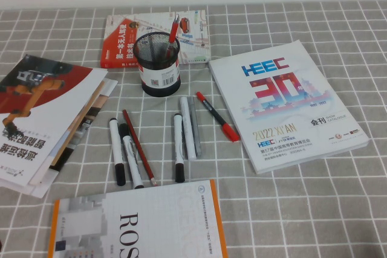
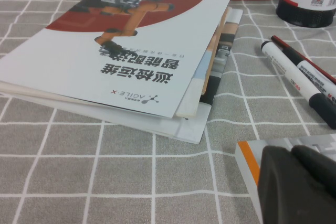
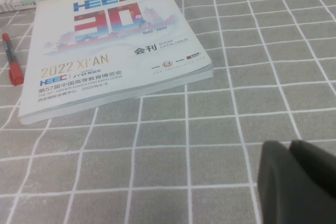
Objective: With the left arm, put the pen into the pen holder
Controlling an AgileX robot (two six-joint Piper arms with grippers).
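1. Grey checked tablecloth as work surface, ringed by printed matter: HEEC catalogue on the right, brochure stack on the left, red book at the back, orange-edged book nearest the robot.
2. Pen lying flat, leftmost of several markers scattered mid-table; apart from the pen holder and probably the easiest reach for the left arm.
3. Pen holder standing upright just in front of the red book, mouth open upward for a drop from above, one red pen leaning inside.
4. Left gripper low to the left of the orange-edged book, well short of the pen, fingers pressed together, holding nothing.
5. Right gripper parked over bare cloth near the catalogue, fingers likewise pressed together, empty.
6. Pickup apparently not yet begun.
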